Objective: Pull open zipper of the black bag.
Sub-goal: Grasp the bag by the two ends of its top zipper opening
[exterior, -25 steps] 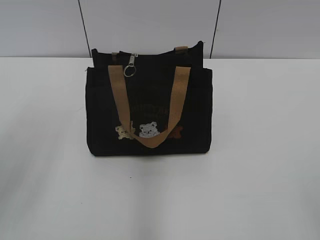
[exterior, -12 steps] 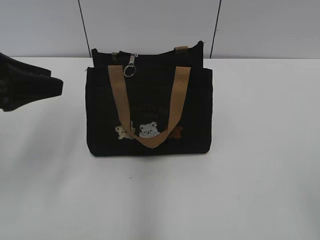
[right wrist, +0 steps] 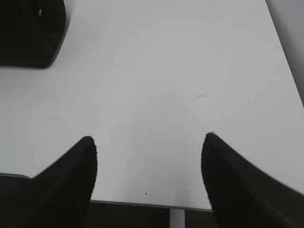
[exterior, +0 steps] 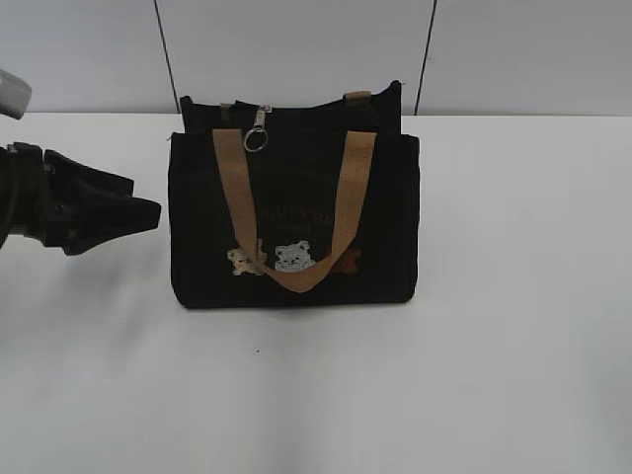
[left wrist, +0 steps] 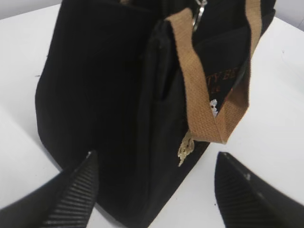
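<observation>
black bag [exterior: 293, 222]: upright on the bench [exterior: 513, 296], just right of my left fingers [exterior: 138, 212]
zipper [exterior: 259, 126]: top edge, silver ring hanging
my fingers: both pairs spread wide, empty

This looks like a robot test bench in a lab or studio, not a home. A plain white table [exterior: 513, 346] fills the exterior view, backed by pale grey wall panels [exterior: 296, 49] split by thin dark seams [exterior: 164, 54]. Only a single black bag [exterior: 197, 237] stands on the table, with a black robot gripper [exterior: 118, 212] reaching in from the left.
</observation>
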### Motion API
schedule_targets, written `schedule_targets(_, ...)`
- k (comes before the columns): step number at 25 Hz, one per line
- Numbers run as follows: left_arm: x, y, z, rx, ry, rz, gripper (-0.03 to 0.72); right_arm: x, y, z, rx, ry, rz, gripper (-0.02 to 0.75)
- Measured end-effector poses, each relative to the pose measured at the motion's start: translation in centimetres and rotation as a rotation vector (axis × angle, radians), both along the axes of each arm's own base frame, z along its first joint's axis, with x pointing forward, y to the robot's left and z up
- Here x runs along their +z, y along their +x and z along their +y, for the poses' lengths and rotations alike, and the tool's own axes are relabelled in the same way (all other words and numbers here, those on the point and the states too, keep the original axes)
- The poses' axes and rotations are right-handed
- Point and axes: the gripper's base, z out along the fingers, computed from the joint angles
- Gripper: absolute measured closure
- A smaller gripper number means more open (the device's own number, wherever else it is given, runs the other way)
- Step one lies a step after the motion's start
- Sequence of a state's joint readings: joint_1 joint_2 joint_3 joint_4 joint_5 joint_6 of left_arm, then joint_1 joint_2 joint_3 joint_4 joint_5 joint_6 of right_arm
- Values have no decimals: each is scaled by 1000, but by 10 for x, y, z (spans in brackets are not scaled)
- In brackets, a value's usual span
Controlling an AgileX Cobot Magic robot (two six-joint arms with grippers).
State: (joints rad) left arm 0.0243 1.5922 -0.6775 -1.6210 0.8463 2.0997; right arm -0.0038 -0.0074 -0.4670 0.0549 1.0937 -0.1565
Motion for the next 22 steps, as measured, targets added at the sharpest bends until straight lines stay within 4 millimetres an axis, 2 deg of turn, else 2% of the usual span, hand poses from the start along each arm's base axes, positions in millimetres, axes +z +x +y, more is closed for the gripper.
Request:
schedule_targets(3,-13,7,0,13,-6,5,118,0,0,0,0,0,0,218)
schedule_targets(7,-20,20,-3,4,-16,-1,118,0,0,0,0,0,0,218)
schedule_targets(12,-25,33,-21,-59,-36,-4,118,0,0,0,0,0,0,218)
schedule_targets(15,-34,34,-34,-95,-37,21,123,0,0,0,0,0,0,218)
schedule_targets(18,-43,34,-40,-107,-29,51,181,0,0,0,0,0,0,218)
schedule_targets(20,-46,34,-40,-104,-27,60,260,0,0,0,0,0,0,218)
schedule_targets(22,-47,34,-39,-100,-23,61,384,0,0,0,0,0,0,218)
